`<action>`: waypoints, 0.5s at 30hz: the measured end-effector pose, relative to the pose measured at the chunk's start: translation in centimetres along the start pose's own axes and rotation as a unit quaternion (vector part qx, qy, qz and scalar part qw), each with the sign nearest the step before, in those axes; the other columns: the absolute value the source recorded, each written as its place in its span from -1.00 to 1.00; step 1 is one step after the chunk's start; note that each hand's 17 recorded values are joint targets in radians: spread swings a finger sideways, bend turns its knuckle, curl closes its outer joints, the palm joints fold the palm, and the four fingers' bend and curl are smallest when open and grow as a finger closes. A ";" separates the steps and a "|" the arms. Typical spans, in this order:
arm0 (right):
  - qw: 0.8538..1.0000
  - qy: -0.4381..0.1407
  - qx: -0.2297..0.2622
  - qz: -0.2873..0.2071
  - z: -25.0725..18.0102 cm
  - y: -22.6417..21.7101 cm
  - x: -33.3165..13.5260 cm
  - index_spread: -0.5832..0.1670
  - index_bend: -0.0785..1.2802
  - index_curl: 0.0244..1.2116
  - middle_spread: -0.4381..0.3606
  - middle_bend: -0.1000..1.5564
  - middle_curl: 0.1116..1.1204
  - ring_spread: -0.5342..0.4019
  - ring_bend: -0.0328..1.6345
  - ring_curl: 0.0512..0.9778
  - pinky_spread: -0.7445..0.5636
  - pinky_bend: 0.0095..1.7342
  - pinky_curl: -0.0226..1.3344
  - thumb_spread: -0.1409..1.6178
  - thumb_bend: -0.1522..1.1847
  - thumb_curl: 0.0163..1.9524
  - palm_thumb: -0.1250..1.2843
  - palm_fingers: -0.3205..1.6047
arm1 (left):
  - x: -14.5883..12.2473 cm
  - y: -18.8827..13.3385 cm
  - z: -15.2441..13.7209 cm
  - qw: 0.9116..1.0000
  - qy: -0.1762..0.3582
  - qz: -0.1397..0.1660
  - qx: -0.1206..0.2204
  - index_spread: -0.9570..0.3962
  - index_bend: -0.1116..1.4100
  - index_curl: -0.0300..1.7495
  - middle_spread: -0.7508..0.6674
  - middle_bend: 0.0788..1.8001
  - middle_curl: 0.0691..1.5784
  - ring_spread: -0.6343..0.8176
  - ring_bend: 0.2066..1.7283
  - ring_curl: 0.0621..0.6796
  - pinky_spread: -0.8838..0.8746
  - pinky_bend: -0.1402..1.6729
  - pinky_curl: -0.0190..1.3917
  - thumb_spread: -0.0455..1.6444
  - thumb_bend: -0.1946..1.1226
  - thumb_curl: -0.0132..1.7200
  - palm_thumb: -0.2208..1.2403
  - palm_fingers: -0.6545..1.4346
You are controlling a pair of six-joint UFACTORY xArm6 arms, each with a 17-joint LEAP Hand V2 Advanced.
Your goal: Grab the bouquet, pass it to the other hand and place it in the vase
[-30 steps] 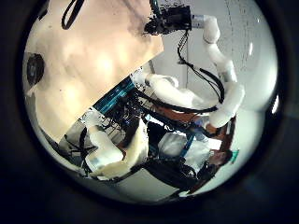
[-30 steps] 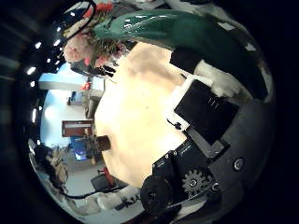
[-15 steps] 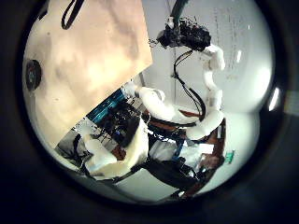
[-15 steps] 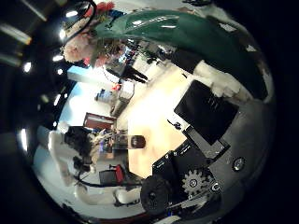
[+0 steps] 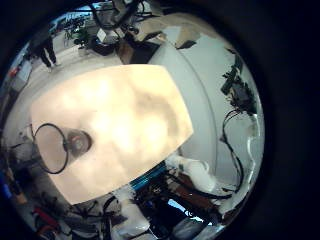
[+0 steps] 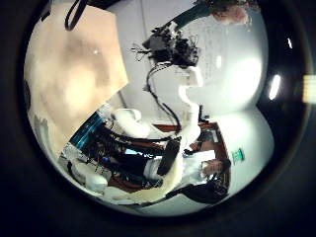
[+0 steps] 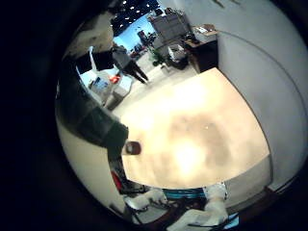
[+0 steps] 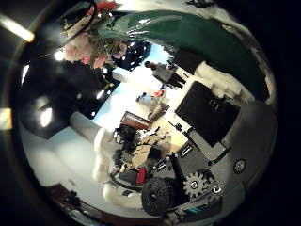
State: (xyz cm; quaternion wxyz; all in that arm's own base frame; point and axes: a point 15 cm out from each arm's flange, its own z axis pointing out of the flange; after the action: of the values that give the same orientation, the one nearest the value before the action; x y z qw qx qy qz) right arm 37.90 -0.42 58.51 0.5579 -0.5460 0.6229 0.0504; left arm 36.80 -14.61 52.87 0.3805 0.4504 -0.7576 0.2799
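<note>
The bouquet lies close across my right palm in the right thumb side palm view: its flower heads at one end, its paper wrap running past my right hand's fingers, which curl by it. The wrap also shows in the right little finger side palm view. The left thumb side palm view shows my right hand raised away from the table, with flowers beyond it. The vase stands small on the table; it also shows in the right little finger side palm view.
The thin loop above the vase's dark base is its rim. The table edge lies below my left palm, with equipment beyond it. Room furniture stands past the table's far side.
Both palm pictures have swung, so both hands have moved. The right thumb side view turned from the table to the room while the bouquet kept its place against the palm.
</note>
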 end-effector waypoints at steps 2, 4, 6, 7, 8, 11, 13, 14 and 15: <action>1.000 -0.018 -0.005 -0.009 0.4 0.2 -0.8 -0.02 0.85 0.39 -0.19 0.77 0.21 -0.22 0.81 0.24 -0.17 0.57 -0.05 0.11 -0.78 0.07 0.82 0.56 | 0.1 -0.8 -0.8 0.999 0.041 0.001 0.012 0.61 -0.63 -0.60 0.69 -0.85 -0.66 0.68 -0.60 -0.51 0.77 -0.44 -0.75 0.24 -0.74 -0.66 -0.55 -0.33; 0.999 -0.031 -0.011 -0.018 0.8 0.5 -1.4 -0.01 0.85 0.39 -0.19 0.77 0.20 -0.22 0.81 0.24 -0.17 0.56 -0.03 0.11 -0.78 0.08 0.82 0.56 | 0.2 -1.4 -1.5 0.997 0.077 0.003 0.019 0.61 -0.64 -0.60 0.69 -0.85 -0.65 0.68 -0.60 -0.51 0.77 -0.44 -0.75 0.23 -0.75 -0.66 -0.55 -0.33; 0.998 -0.048 -0.020 -0.030 1.7 1.1 -2.2 -0.01 0.86 0.38 -0.19 0.78 0.19 -0.22 0.81 0.23 -0.17 0.55 -0.01 0.11 -0.78 0.09 0.82 0.56 | 0.4 -1.8 -2.0 0.994 0.110 0.006 0.021 0.62 -0.64 -0.61 0.70 -0.85 -0.65 0.68 -0.59 -0.51 0.77 -0.43 -0.75 0.21 -0.75 -0.65 -0.55 -0.34; 0.998 -0.054 -0.025 -0.036 2.0 1.4 -2.6 -0.01 0.86 0.38 -0.19 0.78 0.19 -0.22 0.81 0.23 -0.17 0.54 -0.01 0.11 -0.78 0.09 0.82 0.56 | 0.5 -1.9 -2.1 0.992 0.122 0.007 0.021 0.62 -0.64 -0.61 0.70 -0.85 -0.65 0.68 -0.59 -0.51 0.77 -0.43 -0.74 0.21 -0.75 -0.65 -0.55 -0.34; 0.997 -0.058 -0.029 -0.041 2.3 1.7 -2.8 -0.01 0.86 0.37 -0.19 0.78 0.19 -0.22 0.81 0.24 -0.17 0.54 0.00 0.11 -0.78 0.10 0.82 0.56 | 0.4 -2.1 -2.3 0.991 0.133 0.008 0.022 0.62 -0.64 -0.61 0.70 -0.85 -0.65 0.69 -0.59 -0.51 0.77 -0.43 -0.74 0.20 -0.75 -0.65 -0.55 -0.35; 0.995 -0.074 -0.050 -0.044 3.8 3.2 -3.0 0.00 0.87 0.36 -0.19 0.78 0.18 -0.22 0.82 0.24 -0.16 0.53 0.02 0.10 -0.78 0.12 0.82 0.56 | 0.4 -2.6 -2.4 0.989 0.146 0.011 0.025 0.63 -0.64 -0.61 0.71 -0.86 -0.65 0.68 -0.59 -0.51 0.78 -0.43 -0.74 0.18 -0.75 -0.64 -0.55 -0.36; 0.994 -0.084 -0.065 -0.040 4.9 4.6 -2.7 0.00 0.87 0.36 -0.19 0.79 0.17 -0.22 0.82 0.24 -0.16 0.52 0.03 0.10 -0.78 0.12 0.83 0.56 | 0.3 -2.8 -2.4 0.988 0.149 0.016 0.027 0.63 -0.64 -0.62 0.72 -0.86 -0.65 0.68 -0.59 -0.51 0.79 -0.42 -0.74 0.18 -0.75 -0.64 -0.55 -0.36; 0.993 -0.087 -0.070 -0.038 5.2 5.1 -2.6 0.00 0.87 0.36 -0.19 0.79 0.17 -0.22 0.82 0.24 -0.16 0.52 0.04 0.10 -0.78 0.13 0.83 0.56 | 0.3 -2.9 -2.3 0.988 0.150 0.020 0.028 0.63 -0.65 -0.62 0.72 -0.86 -0.65 0.68 -0.59 -0.50 0.79 -0.42 -0.74 0.18 -0.75 -0.64 -0.55 -0.36; 0.992 -0.091 -0.076 -0.035 5.7 5.9 -2.4 0.00 0.88 0.35 -0.18 0.79 0.17 -0.22 0.82 0.24 -0.16 0.52 0.05 0.10 -0.78 0.13 0.83 0.55 | 0.2 -3.0 -2.3 0.988 0.151 0.023 0.030 0.63 -0.65 -0.62 0.73 -0.86 -0.65 0.68 -0.59 -0.50 0.79 -0.41 -0.73 0.17 -0.75 -0.64 -0.54 -0.37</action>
State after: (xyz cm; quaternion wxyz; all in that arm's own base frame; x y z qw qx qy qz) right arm 36.68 7.29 54.98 0.5706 -0.6015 0.5442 0.1281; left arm 40.12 -14.27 54.59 0.4701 0.3964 -0.6933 0.3758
